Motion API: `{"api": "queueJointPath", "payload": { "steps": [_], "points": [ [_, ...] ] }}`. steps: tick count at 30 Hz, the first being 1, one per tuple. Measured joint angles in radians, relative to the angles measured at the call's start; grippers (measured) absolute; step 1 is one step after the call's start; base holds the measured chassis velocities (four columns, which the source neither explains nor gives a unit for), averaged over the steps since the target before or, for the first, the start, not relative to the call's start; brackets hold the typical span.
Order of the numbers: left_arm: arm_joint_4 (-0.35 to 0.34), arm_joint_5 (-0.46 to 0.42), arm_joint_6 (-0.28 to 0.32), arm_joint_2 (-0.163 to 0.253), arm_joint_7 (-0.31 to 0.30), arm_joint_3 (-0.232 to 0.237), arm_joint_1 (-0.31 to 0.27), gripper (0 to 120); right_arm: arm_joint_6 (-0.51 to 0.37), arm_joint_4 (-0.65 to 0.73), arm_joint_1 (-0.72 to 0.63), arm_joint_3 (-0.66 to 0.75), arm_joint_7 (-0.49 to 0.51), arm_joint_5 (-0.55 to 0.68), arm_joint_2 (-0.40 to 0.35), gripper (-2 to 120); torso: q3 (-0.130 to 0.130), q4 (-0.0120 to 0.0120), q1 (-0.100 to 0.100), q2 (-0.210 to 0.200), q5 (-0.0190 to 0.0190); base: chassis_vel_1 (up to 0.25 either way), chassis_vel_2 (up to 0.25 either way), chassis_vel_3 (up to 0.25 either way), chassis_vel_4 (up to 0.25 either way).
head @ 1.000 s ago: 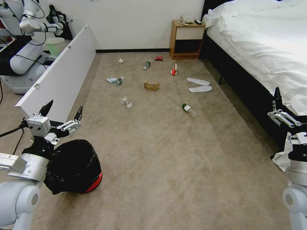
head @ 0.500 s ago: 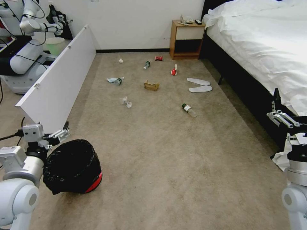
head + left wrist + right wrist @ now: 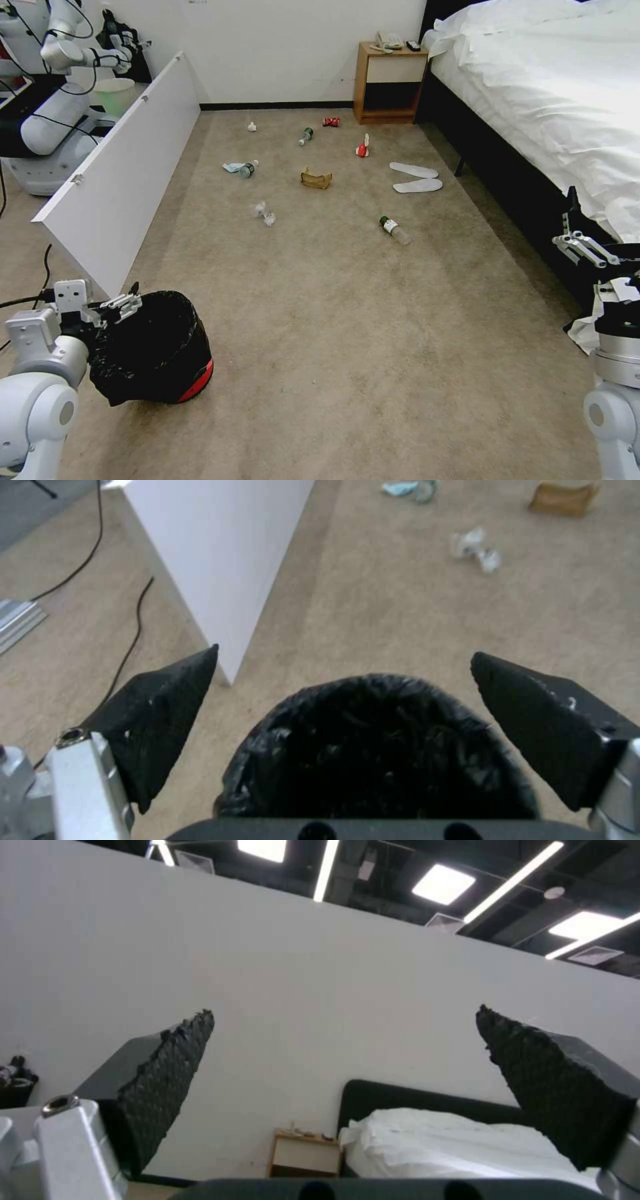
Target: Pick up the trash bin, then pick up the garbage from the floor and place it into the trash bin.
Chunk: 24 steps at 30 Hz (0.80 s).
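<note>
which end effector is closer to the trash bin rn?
Left. The left end effector hangs open at the trash bin rim's near-left side; the right end effector is raised far across the floor beside the bed.

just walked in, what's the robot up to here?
It's going for the trash bin. The left gripper sits low at the bin's rim, jaws open, nothing gripped yet; the bin stands on the carpet. The right gripper is held up near the bed, open and empty. Litter lies ahead on the floor: bottles, a paper bag, slippers.
</note>
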Motion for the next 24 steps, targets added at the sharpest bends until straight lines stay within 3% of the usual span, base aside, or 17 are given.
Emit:
{"api": "queueJointPath", "payload": {
  "steps": [24],
  "points": [
    [0.208, 0.077, -0.021, -0.025, -0.022, 0.018, -0.024, 100, 0.001, -0.002, 0.0, -0.002, -0.001, -0.009, 0.002, 100, 0.0, 0.0, 0.0, 0.0, 0.0001, 0.0, 0.0, 0.0, 0.0]
  ]
}}
